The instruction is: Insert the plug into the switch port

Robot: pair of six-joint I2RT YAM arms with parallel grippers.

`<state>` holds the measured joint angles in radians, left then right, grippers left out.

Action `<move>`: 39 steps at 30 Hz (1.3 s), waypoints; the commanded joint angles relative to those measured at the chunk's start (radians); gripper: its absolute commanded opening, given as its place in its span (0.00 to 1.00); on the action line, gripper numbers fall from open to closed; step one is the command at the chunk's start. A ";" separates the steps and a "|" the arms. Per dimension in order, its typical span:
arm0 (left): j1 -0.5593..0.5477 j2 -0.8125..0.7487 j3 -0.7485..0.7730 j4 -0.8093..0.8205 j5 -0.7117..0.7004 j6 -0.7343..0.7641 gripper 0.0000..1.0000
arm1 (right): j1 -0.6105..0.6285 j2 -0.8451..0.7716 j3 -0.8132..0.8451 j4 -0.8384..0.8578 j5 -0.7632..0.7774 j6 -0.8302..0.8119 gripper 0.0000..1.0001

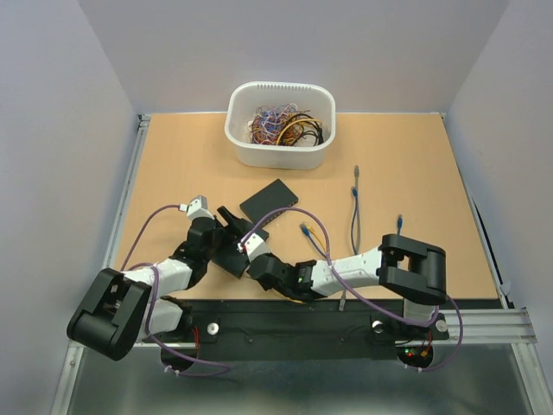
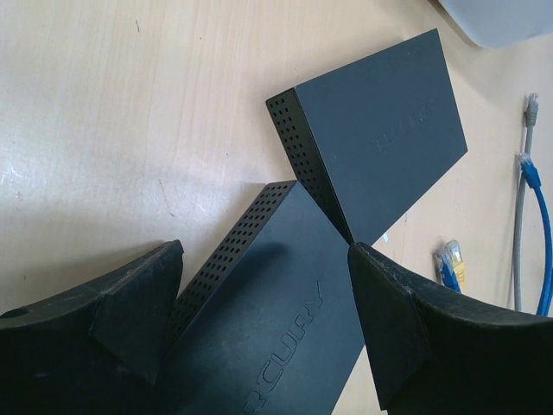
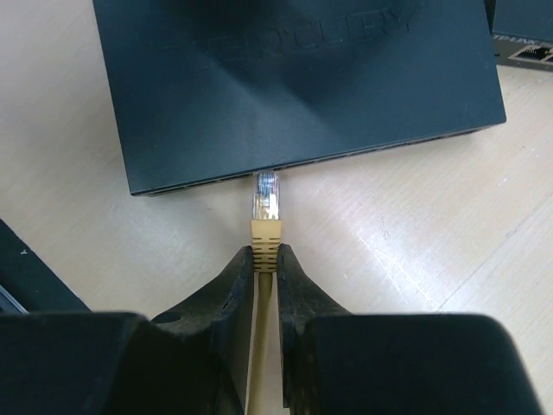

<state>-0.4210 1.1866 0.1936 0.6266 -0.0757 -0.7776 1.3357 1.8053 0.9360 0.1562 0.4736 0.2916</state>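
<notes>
On the left, the left gripper (image 2: 263, 324) spreads its fingers wide around the black MERCURY-marked switch (image 2: 268, 320) on the surface. Rightward, the right gripper (image 3: 268, 259) pinches the yellow-booted plug (image 3: 267, 207), clear tip right at the switch's port edge.

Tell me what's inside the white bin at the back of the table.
The white bin holds a tangle of thin multicoloured wires. Anything beneath the tangle, and the bin's floor, is covered.
</notes>
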 commanded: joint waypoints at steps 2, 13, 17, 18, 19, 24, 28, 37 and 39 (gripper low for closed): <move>-0.033 0.022 -0.002 -0.038 0.051 -0.026 0.88 | 0.020 -0.003 0.096 0.170 0.020 -0.014 0.00; -0.044 0.036 -0.006 -0.025 0.054 -0.017 0.87 | 0.025 0.023 0.098 0.190 0.109 -0.023 0.01; -0.047 0.044 -0.016 -0.013 0.059 -0.022 0.87 | 0.025 0.031 0.069 0.226 0.143 -0.029 0.01; -0.047 0.047 -0.019 -0.008 0.059 -0.022 0.87 | 0.025 0.031 0.063 0.235 0.155 -0.035 0.00; -0.048 0.050 -0.019 -0.008 0.060 -0.022 0.87 | 0.025 0.031 0.058 0.243 0.158 -0.037 0.01; -0.050 0.064 -0.022 0.005 0.070 -0.020 0.87 | 0.025 0.023 0.015 0.312 0.169 -0.058 0.00; -0.053 0.067 -0.025 0.008 0.070 -0.020 0.87 | 0.025 0.006 -0.011 0.361 0.151 -0.086 0.00; -0.056 0.065 -0.028 0.010 0.070 -0.020 0.87 | 0.039 -0.014 -0.052 0.437 0.163 -0.114 0.00; -0.056 0.068 -0.028 0.012 0.071 -0.020 0.87 | 0.042 -0.017 -0.060 0.459 0.163 -0.117 0.01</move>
<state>-0.4385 1.2354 0.1932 0.7193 -0.1055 -0.7597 1.3773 1.8275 0.8684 0.3744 0.5831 0.1867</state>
